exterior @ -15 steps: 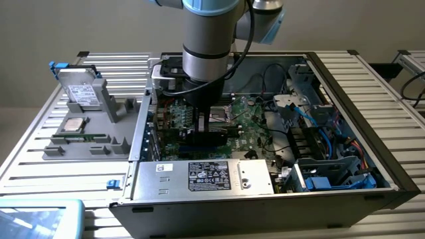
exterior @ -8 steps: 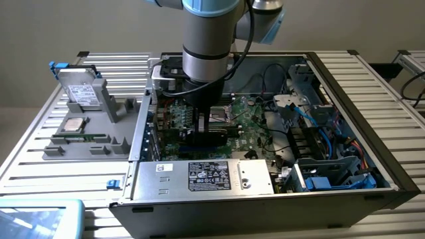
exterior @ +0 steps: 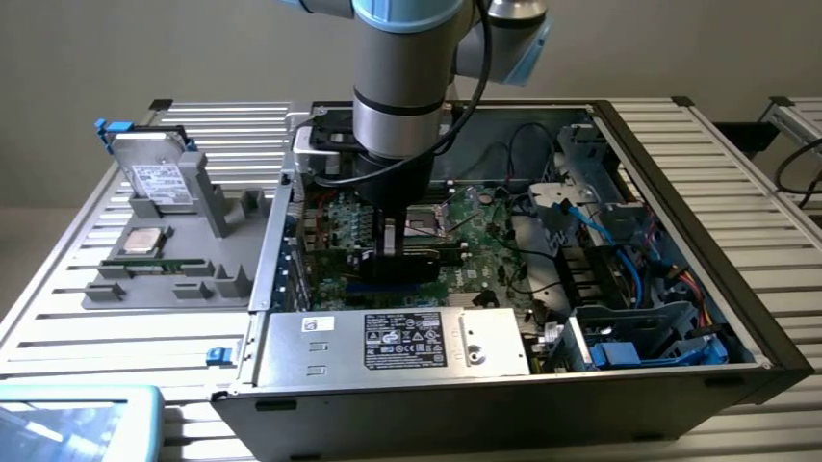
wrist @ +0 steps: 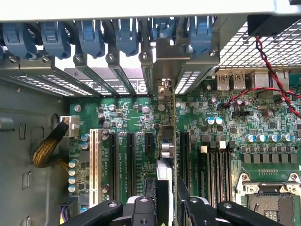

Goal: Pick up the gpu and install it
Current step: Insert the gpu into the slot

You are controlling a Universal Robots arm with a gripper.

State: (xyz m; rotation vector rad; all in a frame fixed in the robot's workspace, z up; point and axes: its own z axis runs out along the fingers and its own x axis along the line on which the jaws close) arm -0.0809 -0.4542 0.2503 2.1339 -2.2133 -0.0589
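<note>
The gripper (wrist: 165,197) is clamped on the graphics card (wrist: 167,146), holding it edge-on over the slots of the main board (wrist: 225,141) inside the computer case (exterior: 719,250). The card looks light and stiff but fragile (bare circuitry), so it is probably best pinched along its top edge.

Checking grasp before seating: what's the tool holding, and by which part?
The tool pinches the gpu by its top edge, card edge-on over the motherboard slots.
</note>
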